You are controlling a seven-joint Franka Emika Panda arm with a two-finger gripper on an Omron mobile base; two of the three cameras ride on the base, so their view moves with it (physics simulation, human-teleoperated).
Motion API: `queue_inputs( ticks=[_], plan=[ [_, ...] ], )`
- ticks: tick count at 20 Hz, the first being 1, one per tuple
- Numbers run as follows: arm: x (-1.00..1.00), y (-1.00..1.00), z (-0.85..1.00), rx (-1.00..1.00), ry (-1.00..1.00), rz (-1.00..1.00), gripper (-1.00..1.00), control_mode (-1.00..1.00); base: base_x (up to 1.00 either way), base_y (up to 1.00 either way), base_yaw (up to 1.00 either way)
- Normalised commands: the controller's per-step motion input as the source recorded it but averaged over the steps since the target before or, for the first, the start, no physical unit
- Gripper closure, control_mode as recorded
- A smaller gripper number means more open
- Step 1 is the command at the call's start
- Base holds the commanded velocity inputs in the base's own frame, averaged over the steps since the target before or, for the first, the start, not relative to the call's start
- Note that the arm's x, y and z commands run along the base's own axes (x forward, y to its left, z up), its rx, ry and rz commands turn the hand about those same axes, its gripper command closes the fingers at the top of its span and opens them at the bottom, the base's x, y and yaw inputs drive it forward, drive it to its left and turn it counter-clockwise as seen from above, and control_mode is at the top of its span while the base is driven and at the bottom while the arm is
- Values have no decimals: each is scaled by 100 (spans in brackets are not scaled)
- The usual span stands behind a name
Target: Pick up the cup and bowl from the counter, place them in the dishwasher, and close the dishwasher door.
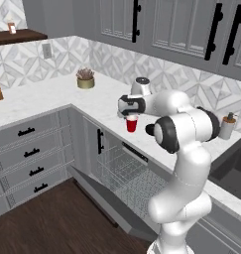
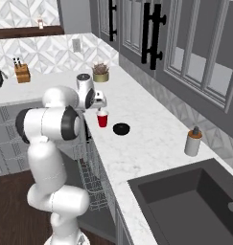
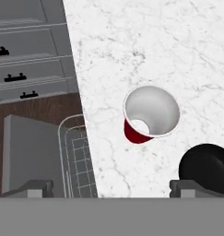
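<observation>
End effector [image 3: 111, 186] hovers released above cup [image 3: 149, 115], upright on counter [image 3: 132, 41]; bowl [image 3: 208, 167] near it (dishwasher door [image 1: 109, 203] down, rack out).

Grey cabinets [image 1: 30, 149], patterned tile backsplash [image 1: 67, 52], dark wood floor [image 1: 47, 223]

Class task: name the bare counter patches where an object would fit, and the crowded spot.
Bare marble lies between the bowl and the soap bottle, and between the cup and the potted plant. It is crowded around cup and bowl, under the gripper.
</observation>
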Motion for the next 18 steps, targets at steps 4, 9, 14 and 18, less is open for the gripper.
queue_inputs(
  ticks=[4, 9, 14, 18],
  plan=[
    [51, -3, -37, -1, 3, 0, -100, -100, 0, 0, 0],
    [63, -1, -29, 0, 0, 0, -100, -100, 0, 0, 0],
    [43, -2, -22, 0, 6, 1, -100, -100, 0, 0, 0],
    [48, 0, -36, 0, 7, 2, -100, -100, 0, 0, 0]
  ],
)
